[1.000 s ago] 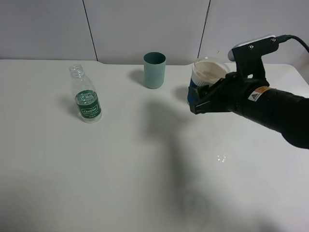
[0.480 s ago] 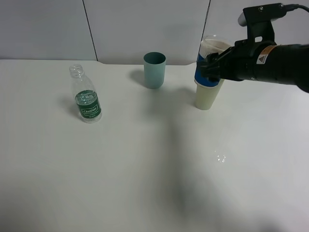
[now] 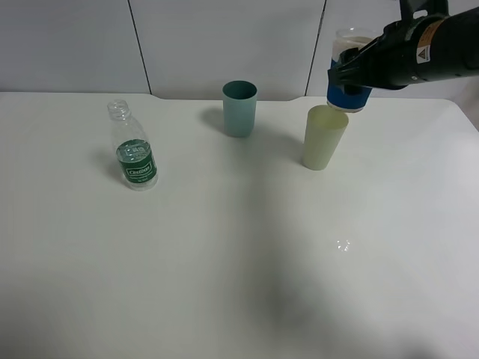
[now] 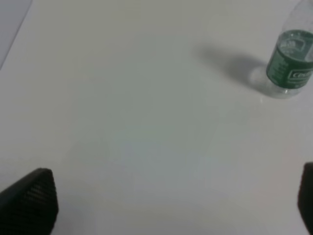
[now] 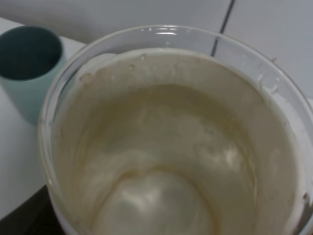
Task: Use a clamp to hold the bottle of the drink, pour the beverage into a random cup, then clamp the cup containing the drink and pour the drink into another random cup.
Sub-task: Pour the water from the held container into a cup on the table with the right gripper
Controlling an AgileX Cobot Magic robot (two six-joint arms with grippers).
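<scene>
Pairing views, we find the right claw [image 3: 346,73] gripping a blue-sleeved cup [image 3: 346,97], its cream inside seen wrist-side only; left claw [image 4: 168,203] wide.

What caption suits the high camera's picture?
The black right gripper holds a short blue-sleeved cream cup over a tall pale yellow-green plastic cup; teal cup and green-labelled clear bottle stand aside.

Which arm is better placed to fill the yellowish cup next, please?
Right: its fingers hold the blue-sleeved cup raised beside the yellowish cup; the left fingers hang empty near the bottle.
</scene>
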